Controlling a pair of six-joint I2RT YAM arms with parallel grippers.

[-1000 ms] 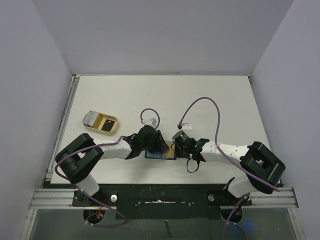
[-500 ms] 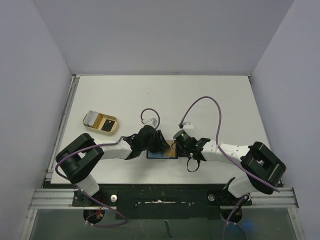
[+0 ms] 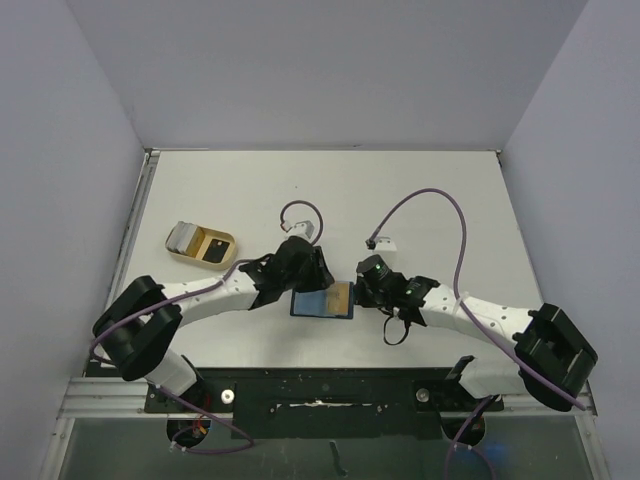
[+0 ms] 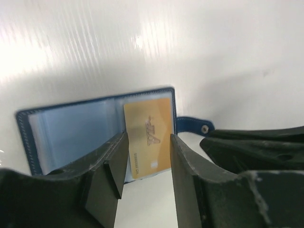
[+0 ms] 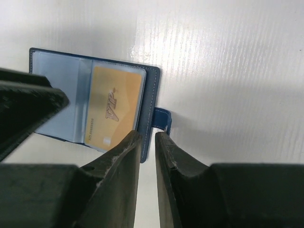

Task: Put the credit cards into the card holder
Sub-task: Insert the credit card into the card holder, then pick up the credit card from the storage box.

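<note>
The tan card (image 4: 148, 137) lies fully seated in the right pocket of the open card holder (image 4: 71, 135), flat on the surface (image 4: 213, 47). The left end effector (image 4: 146, 140) hovers half-wide over it and the right end effector (image 5: 146, 136) is narrow; both are empty. It looks best to leave the seated card and fetch the next card from the tray.

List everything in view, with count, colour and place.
table: one, white, under everything
wallet: one, navy, open, near middle of the table
gold card: one, tan, in the wallet's half by the snap tab
tray: one, beige, left of the wallet
black card: one, black, in the tray
grey item: one, tray's left end, unclear what
cables: two, purple, looping from the wrists
arms: two, white and black, meeting over the wallet
left jaws: apart, empty
right jaws: narrow gap, empty
</note>
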